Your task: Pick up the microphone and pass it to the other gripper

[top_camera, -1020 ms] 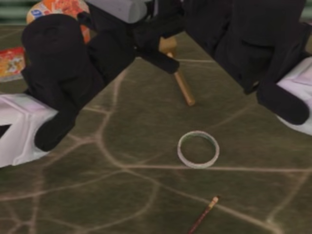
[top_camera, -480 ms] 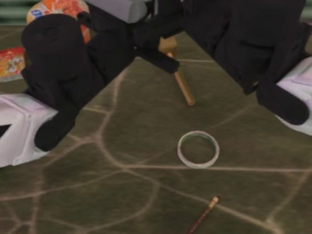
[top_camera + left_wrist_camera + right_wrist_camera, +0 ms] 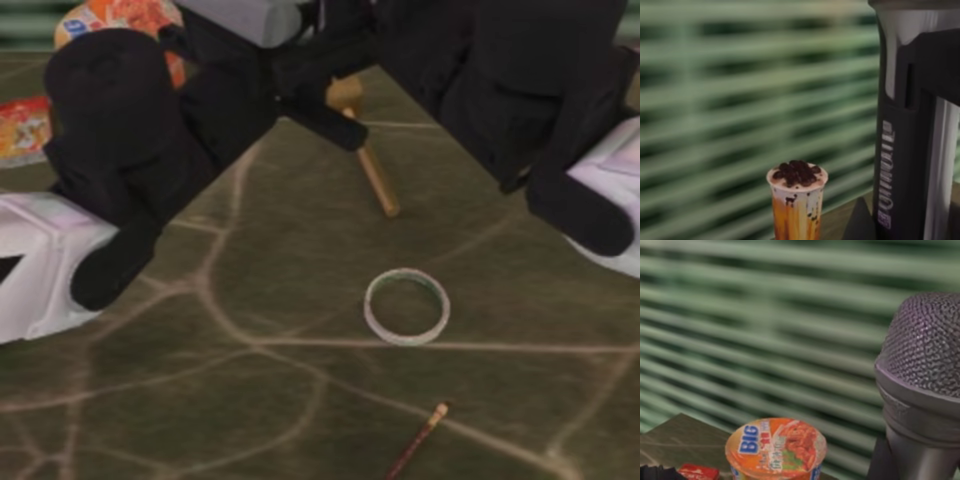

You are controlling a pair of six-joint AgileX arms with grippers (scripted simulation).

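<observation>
The microphone is held up in the air at the back middle, where my two arms meet. In the top view only a bit of it shows at the top edge. The mesh head (image 3: 925,355) shows on the right side of the right wrist view, close to the camera. The left wrist view shows the black handle (image 3: 902,150) just as close. My left gripper (image 3: 290,72) and my right gripper (image 3: 350,45) both sit against the microphone, but their own dark bodies hide the grip.
A wooden mallet (image 3: 372,165) lies under the arms. A clear tape ring (image 3: 407,306) sits mid-table and a thin stick (image 3: 418,440) near the front edge. An orange noodle cup (image 3: 115,15) and a red packet (image 3: 22,128) are at the back left. A bubble tea cup (image 3: 796,200) stands near the table's edge.
</observation>
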